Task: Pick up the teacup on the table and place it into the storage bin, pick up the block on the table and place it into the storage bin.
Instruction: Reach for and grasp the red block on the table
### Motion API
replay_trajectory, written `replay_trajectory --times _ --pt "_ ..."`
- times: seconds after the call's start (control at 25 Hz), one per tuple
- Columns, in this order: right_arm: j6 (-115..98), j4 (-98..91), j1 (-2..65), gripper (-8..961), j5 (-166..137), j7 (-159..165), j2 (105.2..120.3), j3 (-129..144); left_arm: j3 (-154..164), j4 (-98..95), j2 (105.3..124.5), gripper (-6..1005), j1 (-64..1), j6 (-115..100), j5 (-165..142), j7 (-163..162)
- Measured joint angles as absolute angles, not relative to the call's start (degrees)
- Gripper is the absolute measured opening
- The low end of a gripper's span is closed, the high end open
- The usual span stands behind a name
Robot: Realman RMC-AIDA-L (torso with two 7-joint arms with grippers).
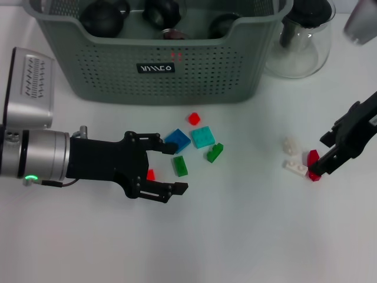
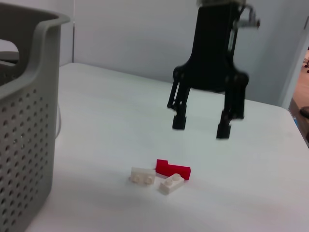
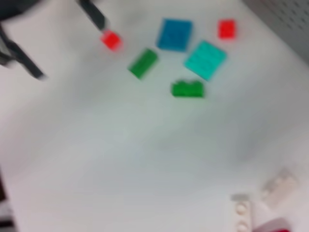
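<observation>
The grey-green storage bin [image 1: 159, 65] stands at the back and holds several dark rounded cups [image 1: 105, 16]. No teacup shows on the table. My left gripper [image 1: 175, 168] is open, low over the table, with a small red block [image 1: 151, 174] between its fingers and a green block [image 1: 180, 165] at its tips. My right gripper [image 2: 200, 126] is open and hangs just above a red block [image 2: 172, 169] and two white blocks [image 2: 143, 176]. In the head view the right gripper [image 1: 325, 154] is beside that red block [image 1: 313, 160].
Loose blocks lie before the bin: blue [image 1: 178, 140], teal [image 1: 202, 137], red [image 1: 194, 118], green [image 1: 215, 152]. They also show in the right wrist view, such as the teal block [image 3: 205, 59]. A clear glass pitcher [image 1: 300, 44] with a black lid stands right of the bin.
</observation>
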State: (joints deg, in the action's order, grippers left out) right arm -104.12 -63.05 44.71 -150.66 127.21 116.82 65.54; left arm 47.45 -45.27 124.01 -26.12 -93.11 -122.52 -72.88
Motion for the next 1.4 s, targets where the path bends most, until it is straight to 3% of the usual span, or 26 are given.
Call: replay_trajectory --times 0.24,0.52,0.72,0.96,1.4 --pt "-100.2 -62.6 45.6 809 -159.0 125.1 118.96 66.1 47.3 -45.0 124.02 846 -26.2 -92.7 -122.0 -73.3" --pt "-95.0 -60.9 46.7 820 -162.4 123.6 120.02 69.5 47.3 -44.2 124.16 847 -26.3 -91.1 -121.8 -75.1" --pt "-93.5 -57.3 48.3 819 -162.4 124.0 120.19 73.6 47.1 -44.2 124.19 846 -26.6 -90.8 -121.2 -76.1" --pt "-91.6 -53.5 49.9 940 -162.1 124.4 120.33 78.1 46.8 -44.2 124.19 846 -26.8 -90.7 -121.2 -76.2" --pt "-87.0 -53.0 49.3 926 -161.3 122.6 120.55 84.4 46.7 -44.2 124.11 847 -26.8 -90.2 -121.2 -77.6"
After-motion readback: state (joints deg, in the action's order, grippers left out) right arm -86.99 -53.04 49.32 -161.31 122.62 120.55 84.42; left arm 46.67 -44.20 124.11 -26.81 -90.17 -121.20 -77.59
